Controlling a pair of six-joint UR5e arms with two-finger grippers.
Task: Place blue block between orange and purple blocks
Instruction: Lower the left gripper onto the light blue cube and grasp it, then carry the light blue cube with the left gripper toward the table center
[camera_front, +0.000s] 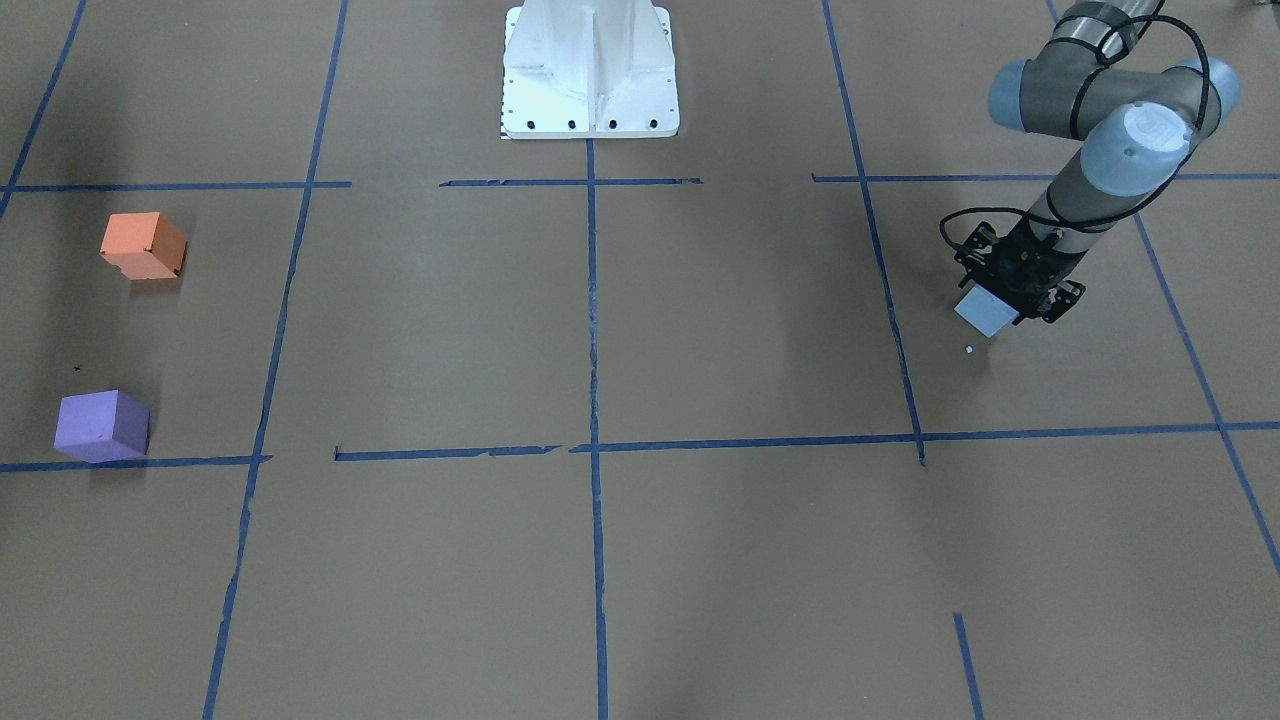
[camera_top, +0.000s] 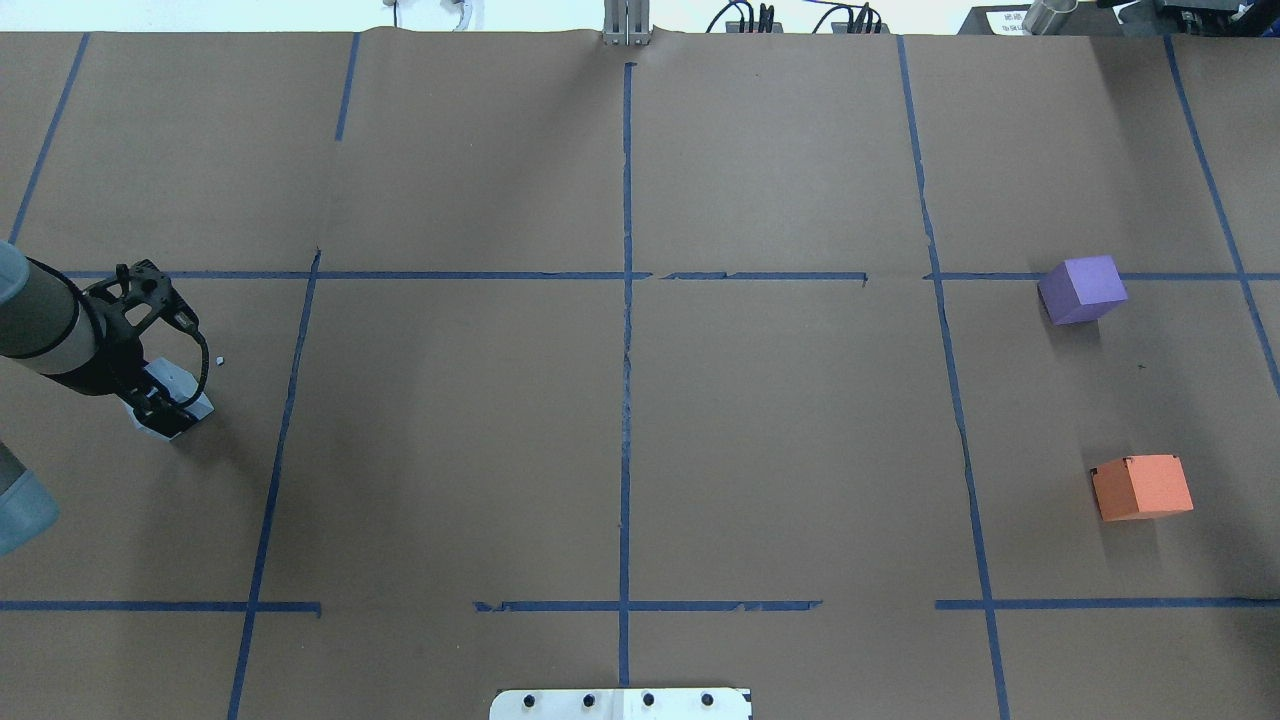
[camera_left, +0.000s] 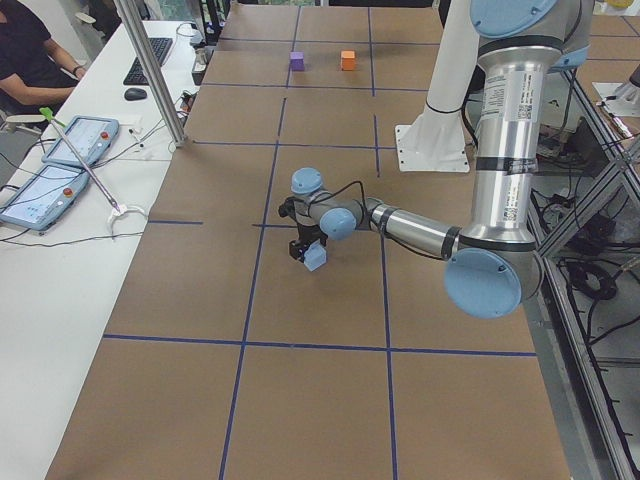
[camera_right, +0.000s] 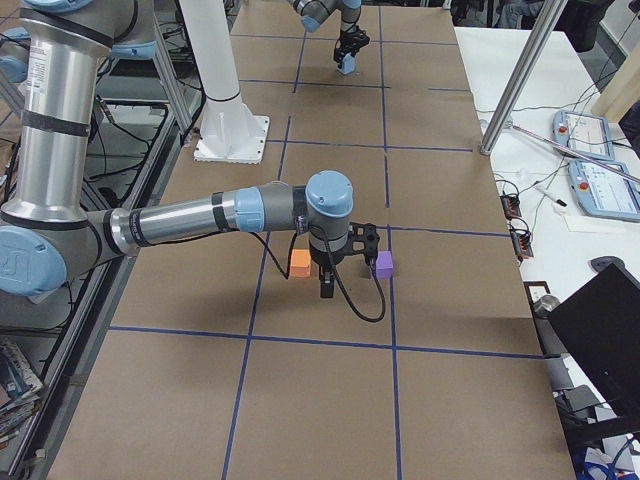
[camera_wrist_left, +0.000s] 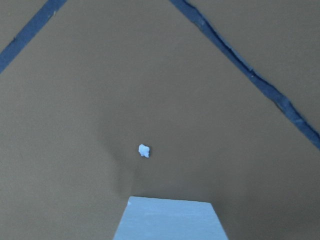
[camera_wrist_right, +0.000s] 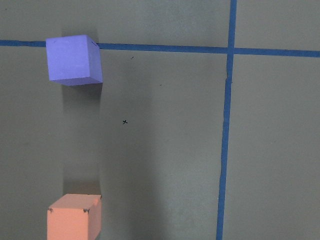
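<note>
At table (camera_front: 700, 330) left end, left gripper (camera_top: 168, 408) is closing on the 1 blue block (camera_front: 986, 311). 1 orange block (camera_front: 144, 245), 1 purple block (camera_front: 102, 426) far right, open gap betw. them. Right gripper (camera_right: 327, 280) hangs near them, open, empty.

Bare surface (camera_top: 1110, 390) lies open between the orange block (camera_top: 1141, 487) and purple block (camera_top: 1082, 289) by the right edge, the right claw (camera_right: 326, 288) hanging above it.

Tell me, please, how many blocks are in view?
3. The blue block is at the left gripper on the robot's left side; the orange block and the purple block sit apart on the table on its right side. None seems hidden.
</note>
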